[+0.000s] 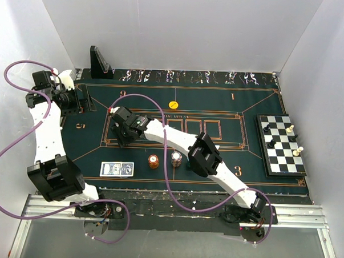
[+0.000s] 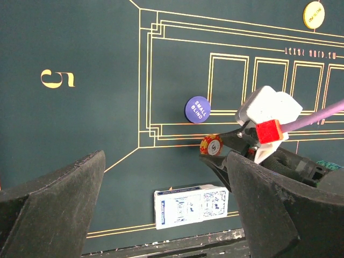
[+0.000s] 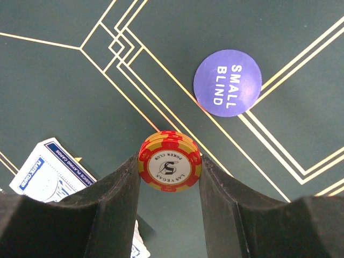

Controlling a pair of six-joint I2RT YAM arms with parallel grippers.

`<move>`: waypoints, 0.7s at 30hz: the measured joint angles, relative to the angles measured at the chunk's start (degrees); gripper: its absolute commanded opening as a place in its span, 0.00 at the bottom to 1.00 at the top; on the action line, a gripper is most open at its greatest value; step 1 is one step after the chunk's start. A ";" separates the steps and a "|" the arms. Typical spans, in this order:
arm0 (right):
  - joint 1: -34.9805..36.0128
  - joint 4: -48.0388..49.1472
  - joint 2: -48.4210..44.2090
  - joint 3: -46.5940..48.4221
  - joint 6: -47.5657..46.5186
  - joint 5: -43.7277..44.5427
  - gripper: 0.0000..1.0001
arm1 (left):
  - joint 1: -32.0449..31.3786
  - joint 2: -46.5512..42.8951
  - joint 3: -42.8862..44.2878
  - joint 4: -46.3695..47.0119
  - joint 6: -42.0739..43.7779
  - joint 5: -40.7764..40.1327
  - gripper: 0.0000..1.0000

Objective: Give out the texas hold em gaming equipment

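At the near edge of the counter (image 1: 91, 154) lie the blue-backed cards (image 1: 117, 169), with an orange chip stack (image 1: 153, 161) and a white-pink chip stack (image 1: 176, 159) beside them. Further in, the right gripper (image 3: 170, 164) is clamped on a short stack of red-yellow 5 chips (image 2: 210, 144), near the blue small-blind disc (image 3: 227, 83). The left gripper (image 2: 165, 161) hangs spread wide, holding nothing. A yellow disc (image 1: 173, 105) lies farthest.
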 measured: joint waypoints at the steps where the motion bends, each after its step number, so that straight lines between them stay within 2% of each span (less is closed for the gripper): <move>1: -0.13 0.35 0.28 0.09 0.09 -0.17 0.17 | 0.00 0.04 0.00 0.00 0.02 0.07 0.98; 4: -0.20 0.55 1.49 0.11 0.44 -0.48 0.22 | 0.09 0.22 0.00 0.00 0.13 0.37 0.98; 8: -0.28 0.72 2.64 0.42 0.52 -0.85 0.51 | 0.22 0.50 0.00 -0.04 0.17 0.66 0.98; 13: -0.57 0.76 2.73 0.52 0.85 -1.75 0.76 | 0.26 0.52 0.26 -0.46 0.20 0.85 0.98; 16: -0.50 0.79 2.71 0.74 0.76 -1.99 0.83 | 0.26 0.52 0.63 -0.72 0.17 1.07 0.98; 21: -0.61 0.07 2.10 0.70 0.04 -1.05 0.87 | 0.26 0.52 0.96 -1.03 0.15 1.25 0.98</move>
